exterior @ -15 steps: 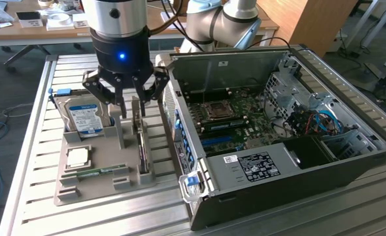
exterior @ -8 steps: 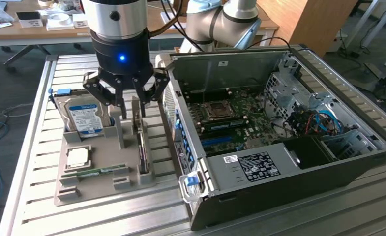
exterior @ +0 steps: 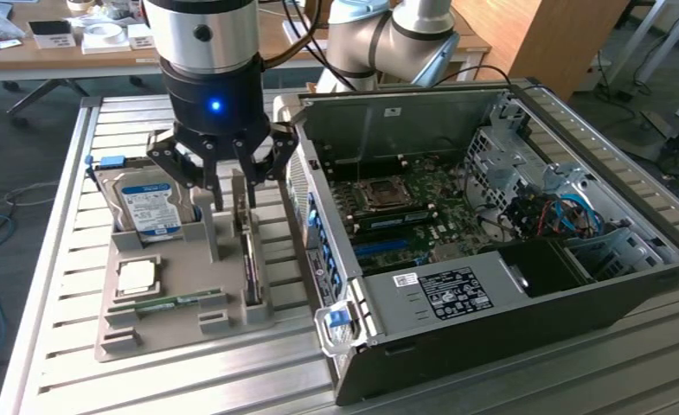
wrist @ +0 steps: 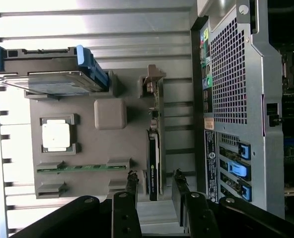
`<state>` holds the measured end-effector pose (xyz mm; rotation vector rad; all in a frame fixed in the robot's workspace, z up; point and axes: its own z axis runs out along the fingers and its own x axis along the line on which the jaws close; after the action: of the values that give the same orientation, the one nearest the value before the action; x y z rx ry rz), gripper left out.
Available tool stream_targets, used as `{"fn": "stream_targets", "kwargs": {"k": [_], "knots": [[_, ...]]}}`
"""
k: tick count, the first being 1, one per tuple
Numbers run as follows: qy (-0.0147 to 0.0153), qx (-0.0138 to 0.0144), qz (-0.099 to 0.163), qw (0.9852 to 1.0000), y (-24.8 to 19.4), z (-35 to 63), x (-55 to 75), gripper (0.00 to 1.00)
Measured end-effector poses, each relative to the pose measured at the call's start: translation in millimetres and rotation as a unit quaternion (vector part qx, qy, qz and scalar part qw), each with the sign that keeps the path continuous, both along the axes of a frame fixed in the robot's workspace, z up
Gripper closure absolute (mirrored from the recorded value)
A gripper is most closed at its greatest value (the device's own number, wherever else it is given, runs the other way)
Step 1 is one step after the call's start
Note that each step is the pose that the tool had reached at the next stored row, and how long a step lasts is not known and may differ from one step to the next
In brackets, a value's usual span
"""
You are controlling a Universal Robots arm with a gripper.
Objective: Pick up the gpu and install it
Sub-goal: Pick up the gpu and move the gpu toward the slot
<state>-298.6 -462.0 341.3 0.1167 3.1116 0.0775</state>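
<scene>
Slatted metal surface (exterior: 201, 380) beneath the claw (wrist: 154, 174) and everything else. Tower computer case (exterior: 455, 346) close beside the claw on the exterior view's right, side panel off, nearest obstruction on that side. From the exterior view, its inside: motherboard (exterior: 397, 203), blue and red cables (exterior: 559, 212), grey power supply (exterior: 455, 294) with a white label, print too small to read. From the wrist view, its rear face: perforated grille (wrist: 231, 74) and blue latches (wrist: 235, 168), plus stickers too fine to make out. Robot arm's dark wrist above the claw, small blue light (exterior: 214, 106) glowing. Grey tray (exterior: 172, 341) directly below the claw, parts seated in its slots. Hard drive (exterior: 149, 207) propped on edge, just beside the claw on the exterior view's left, blue-and-white label unreadable. The gpu (wrist: 153, 158) standing on edge in its tray slot, right under the claw, between hard drive and case. Claw about half open, gripping nothing: fingers (wrist: 181, 191) astride one end of the card, a clear gap on each side from the wrist view. Grey upright post (wrist: 110, 113) of the tray beside the card on the hard drive's side. Farther from the claw, in the tray: flat square silver processor chip (exterior: 137, 277), then thin green memory stick (exterior: 177, 302) on edge
</scene>
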Motion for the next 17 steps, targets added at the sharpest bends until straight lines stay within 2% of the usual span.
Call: {"fn": "stream_targets", "kwargs": {"k": [17], "knots": [[0.0001,0.0,0.0,1.0,0.0,-8.1,0.0,0.58]]}}
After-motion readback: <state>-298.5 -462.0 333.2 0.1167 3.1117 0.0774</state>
